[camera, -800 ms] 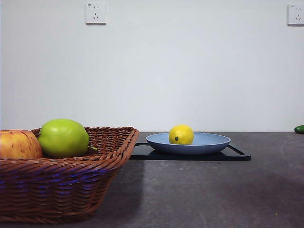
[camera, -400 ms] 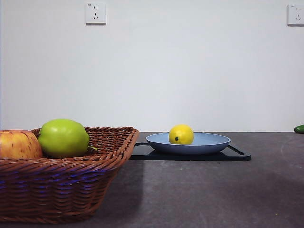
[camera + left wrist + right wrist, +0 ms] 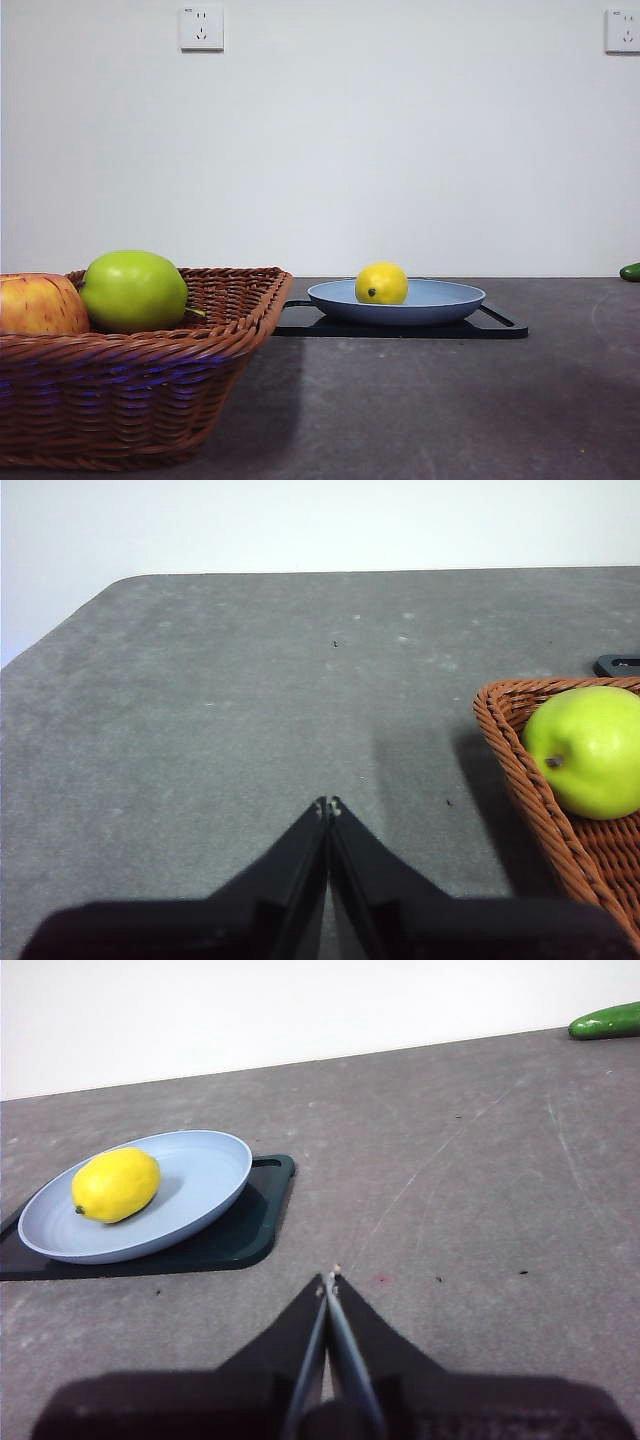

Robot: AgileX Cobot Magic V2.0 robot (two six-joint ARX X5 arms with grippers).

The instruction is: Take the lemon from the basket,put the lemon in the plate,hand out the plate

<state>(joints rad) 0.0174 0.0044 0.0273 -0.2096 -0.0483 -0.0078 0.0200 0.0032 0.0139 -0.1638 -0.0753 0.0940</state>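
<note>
Plate (image 3: 440, 300), light blue and shallow, sits on a black tray (image 3: 500, 325) on the table (image 3: 420, 410), lemon (image 3: 381, 283) inside; likely light, stiff, slick, best pinched at its rim. Right tool (image 3: 329, 1280) waits nearby, jaws together; left tool (image 3: 328, 805), also closed, by the basket (image 3: 150, 390).

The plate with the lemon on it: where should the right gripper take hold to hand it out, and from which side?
Grip the plate by its thin raised rim on the edge nearest the right gripper, coming in low and opening first. That rim overhangs the black tray, leaving room for a jaw beneath, and the lemon sits toward the opposite side, clear of the pinch.
</note>
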